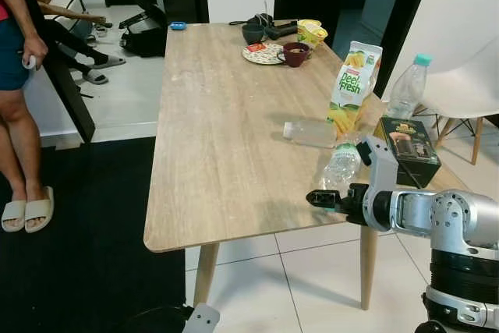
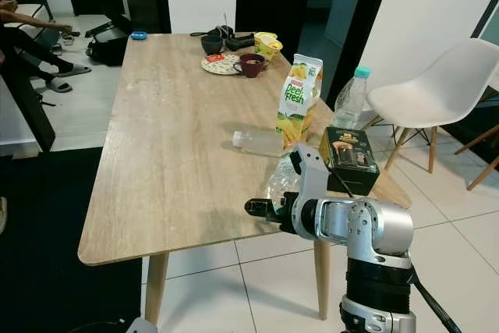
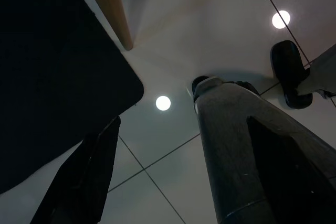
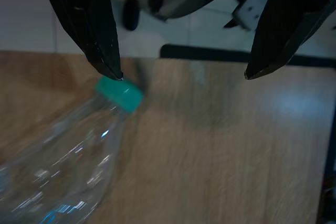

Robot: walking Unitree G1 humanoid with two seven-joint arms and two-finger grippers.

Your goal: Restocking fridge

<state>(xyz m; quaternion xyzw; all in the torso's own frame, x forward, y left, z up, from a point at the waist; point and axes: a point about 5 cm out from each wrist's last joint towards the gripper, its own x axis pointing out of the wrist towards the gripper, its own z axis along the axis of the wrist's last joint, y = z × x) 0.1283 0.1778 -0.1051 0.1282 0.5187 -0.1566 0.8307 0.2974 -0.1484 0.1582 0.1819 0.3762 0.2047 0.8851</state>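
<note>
While the right end effector [image 4: 184,74] gapes, the bottle [image 1: 341,165] lies cap toward it.

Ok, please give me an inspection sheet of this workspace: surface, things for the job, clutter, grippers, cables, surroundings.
Surface: light wooden table, mostly bare near the robot.
Job's things: clear plastic bottle with teal cap lying on its side; second clear bottle lying flat; upright yellow-green juice carton; upright clear bottle with teal cap; dark green box.
Clutter: bowls, patterned plate and dark red cup at the far end.
Grippers: right gripper open, over the lying bottle's cap; left gripper open, hanging near the floor.
Cables: black ones along the right arm.
Surroundings: white chair; person standing at the robot's left.
</note>
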